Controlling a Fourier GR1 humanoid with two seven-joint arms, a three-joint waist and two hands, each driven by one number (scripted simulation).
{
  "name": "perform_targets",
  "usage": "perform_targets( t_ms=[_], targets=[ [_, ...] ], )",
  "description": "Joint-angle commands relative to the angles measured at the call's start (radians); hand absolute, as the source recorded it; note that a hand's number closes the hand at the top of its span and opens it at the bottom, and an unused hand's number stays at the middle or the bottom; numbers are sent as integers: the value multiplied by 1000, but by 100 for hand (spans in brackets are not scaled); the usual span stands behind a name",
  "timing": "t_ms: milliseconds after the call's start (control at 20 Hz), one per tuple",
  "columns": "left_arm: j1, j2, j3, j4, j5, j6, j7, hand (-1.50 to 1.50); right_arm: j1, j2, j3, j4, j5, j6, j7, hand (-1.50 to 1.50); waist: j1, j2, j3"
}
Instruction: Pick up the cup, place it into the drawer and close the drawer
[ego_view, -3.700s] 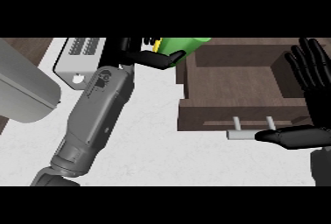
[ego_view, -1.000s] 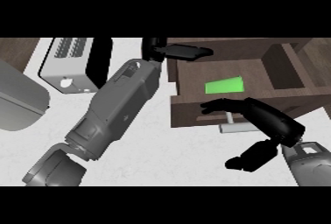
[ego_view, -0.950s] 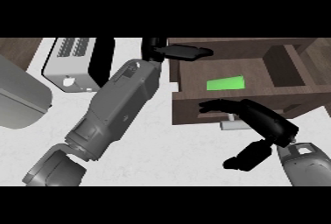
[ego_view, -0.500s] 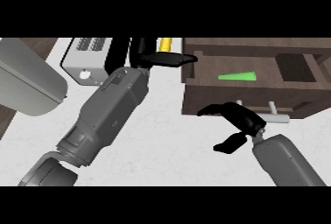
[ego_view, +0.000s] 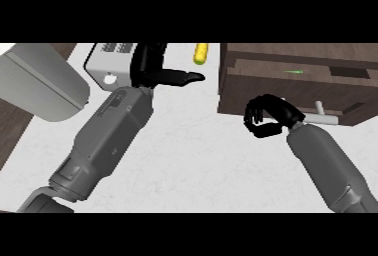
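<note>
Drawer update: dark brown wooden drawer is way further in than a second ago, green cup barely peeking inside. Clenched right hand pushes its front; left hand open, holding nothing.

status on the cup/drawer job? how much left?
Done: the green cup is in the drawer, only a sliver showing. In hand: the right hand, fingers curled, is at the drawer front beside the handle, with the drawer nearly shut. The left hand is open by the toaster. Left: close the last gap.
</note>
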Motion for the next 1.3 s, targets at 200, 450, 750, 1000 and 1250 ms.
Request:
perform_targets(
  t_ms=[200,450,750,1000,1250],
  targets=[
    [99,43,-11,-90,14,-69,32,-150,-206,-62,-173,231,-58,-100,-90,150,53,12,1],
    [121,80,-18,-106,7,-99,38,-150,-299,-116,-228,250,-97,-73,-36,150,79,21,-1],
    [143,100,-34,-140,2,-138,47,-150,-286,-154,-254,239,-132,-34,-41,150,100,25,0],
    [166,91,-31,-150,14,-150,44,-150,-303,-175,-272,206,-164,16,-28,150,115,26,-2],
    [169,108,-27,-161,21,-176,49,-150,-287,-204,-276,181,-184,65,-33,150,123,32,-2]
  ],
)
